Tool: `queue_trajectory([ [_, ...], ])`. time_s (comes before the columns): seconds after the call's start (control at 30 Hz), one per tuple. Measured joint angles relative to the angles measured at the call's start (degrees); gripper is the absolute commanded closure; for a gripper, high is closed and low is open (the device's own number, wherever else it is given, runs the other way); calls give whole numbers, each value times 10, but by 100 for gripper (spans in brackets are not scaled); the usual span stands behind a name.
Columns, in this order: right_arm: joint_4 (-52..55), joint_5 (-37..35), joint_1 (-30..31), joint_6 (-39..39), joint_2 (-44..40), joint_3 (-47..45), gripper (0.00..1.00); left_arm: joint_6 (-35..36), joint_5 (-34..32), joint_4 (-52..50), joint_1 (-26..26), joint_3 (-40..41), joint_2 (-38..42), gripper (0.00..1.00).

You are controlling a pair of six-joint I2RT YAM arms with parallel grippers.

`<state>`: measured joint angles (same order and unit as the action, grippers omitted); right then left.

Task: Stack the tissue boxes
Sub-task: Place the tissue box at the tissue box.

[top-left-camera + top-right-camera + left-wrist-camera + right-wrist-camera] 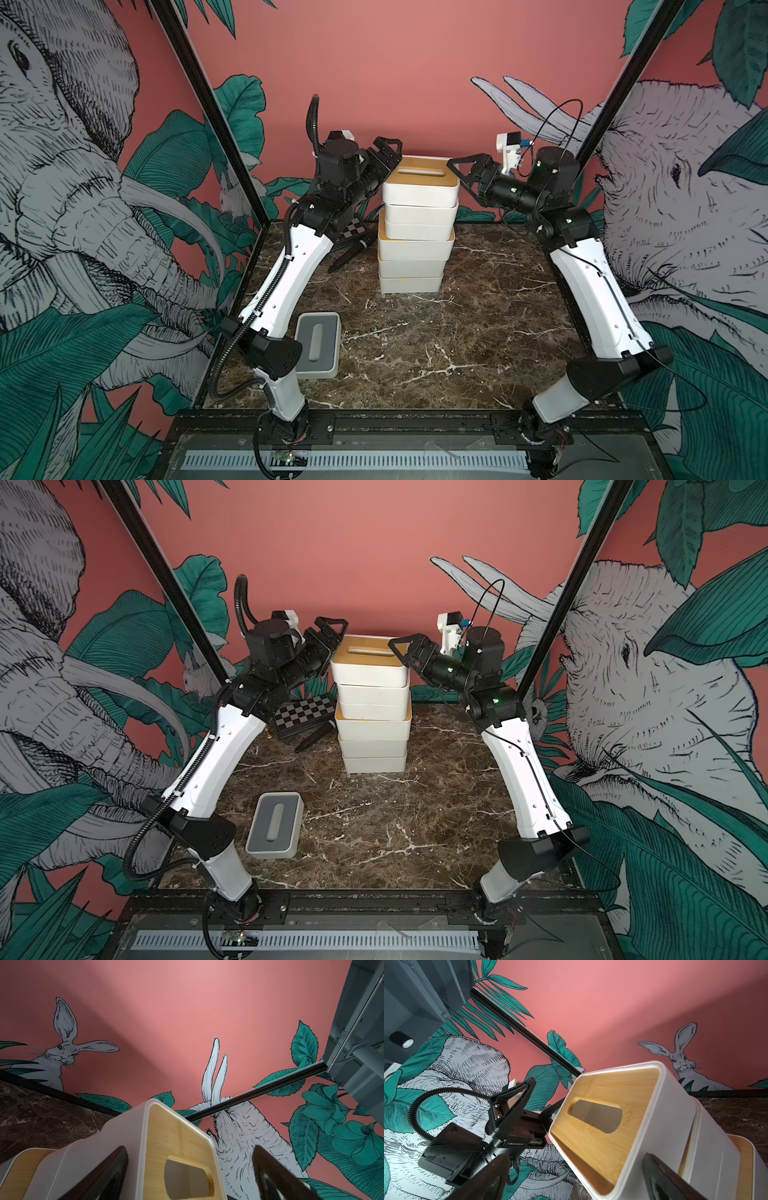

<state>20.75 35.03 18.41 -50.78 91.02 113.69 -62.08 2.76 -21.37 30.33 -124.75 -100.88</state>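
Near the front left corner of the desk (478,332) one grey tissue box (318,345) is lying alone. Toward the back edge the stack (415,249) is standing crooked. The left gripper (390,160) and right gripper (457,174) are hanging wide open at the ends of the top box (419,191), gripping nothing, so one bump could be tipping everything over.

The left arm (286,270) hides most of the checkered case (354,230) and a corner of the grey-lidded tissue box (328,332) in a top view. Lower lids in the stack (415,249) lie covered by boxes above. In the wrist views, fingers (99,1178) of the left hand (190,1149) and right hand (577,1156) are blurred and cut off.
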Motion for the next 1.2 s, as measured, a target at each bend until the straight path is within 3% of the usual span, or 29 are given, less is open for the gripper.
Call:
queue_trajectory([
  [1.2, 8, -5, -14, -13, 0, 0, 1, 4, 5, 7, 4, 27, 41, 4],
])
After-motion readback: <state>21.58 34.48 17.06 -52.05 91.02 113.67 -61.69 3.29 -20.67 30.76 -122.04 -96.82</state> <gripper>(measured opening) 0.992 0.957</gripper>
